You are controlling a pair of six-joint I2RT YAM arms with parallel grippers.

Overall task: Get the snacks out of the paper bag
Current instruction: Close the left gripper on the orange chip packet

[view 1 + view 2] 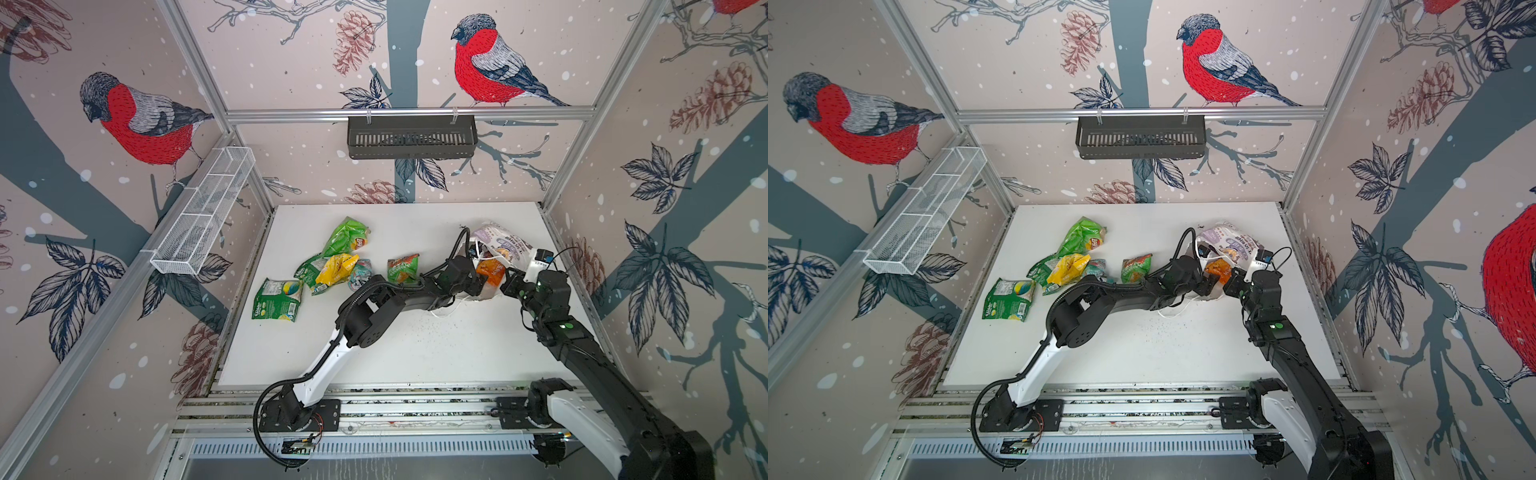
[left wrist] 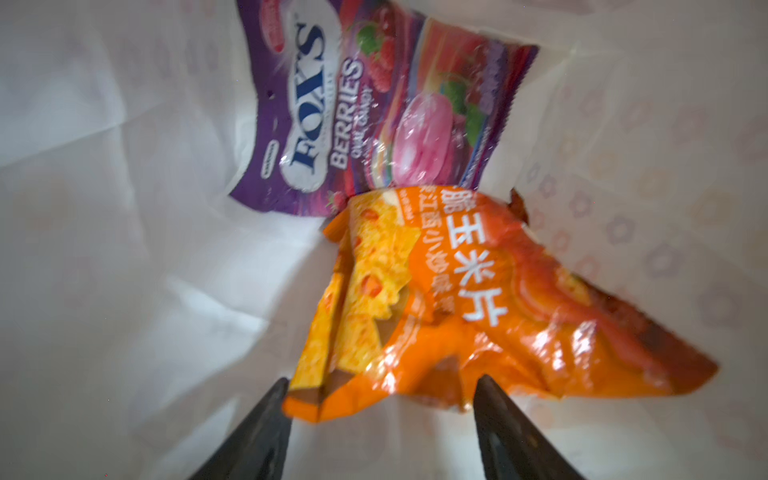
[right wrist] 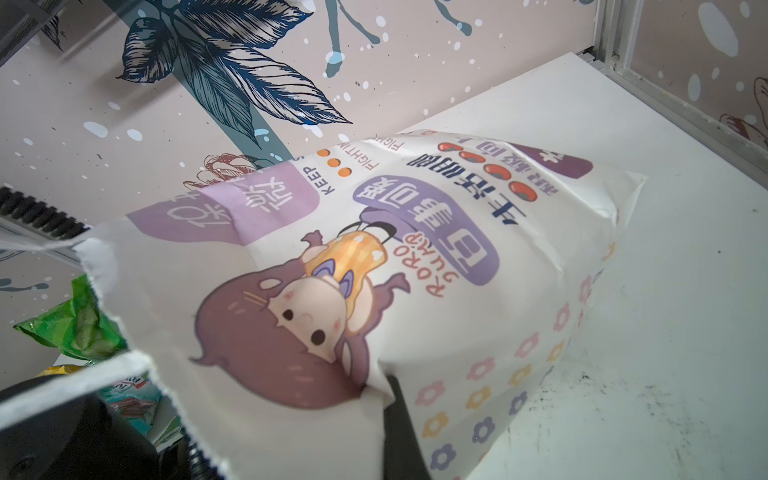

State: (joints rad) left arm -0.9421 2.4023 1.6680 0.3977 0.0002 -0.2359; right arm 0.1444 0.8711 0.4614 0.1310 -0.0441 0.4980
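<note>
The white paper bag point(image 1: 503, 245) lies on its side at the table's back right, mouth toward the middle. My right gripper point(image 3: 386, 399) is shut on the bag's wall near the rim and holds it up. My left gripper point(image 2: 382, 386) reaches inside the bag point(image 2: 124, 208), its two fingers open on either side of the crumpled near edge of an orange packet point(image 2: 457, 311). That orange packet point(image 1: 490, 270) shows at the bag's mouth. A purple candy packet point(image 2: 353, 104) lies deeper in the bag. Outside on the table lie several snacks: green packets point(image 1: 347, 237) point(image 1: 277, 299), a yellow one point(image 1: 334, 270), a teal one point(image 1: 360, 272).
A green and red packet point(image 1: 402, 268) lies just behind my left forearm. The bag's white cord handle point(image 1: 449, 309) trails on the table under that arm. A white wire basket point(image 1: 203, 212) hangs on the left wall, a black basket point(image 1: 411, 137) on the back rail.
</note>
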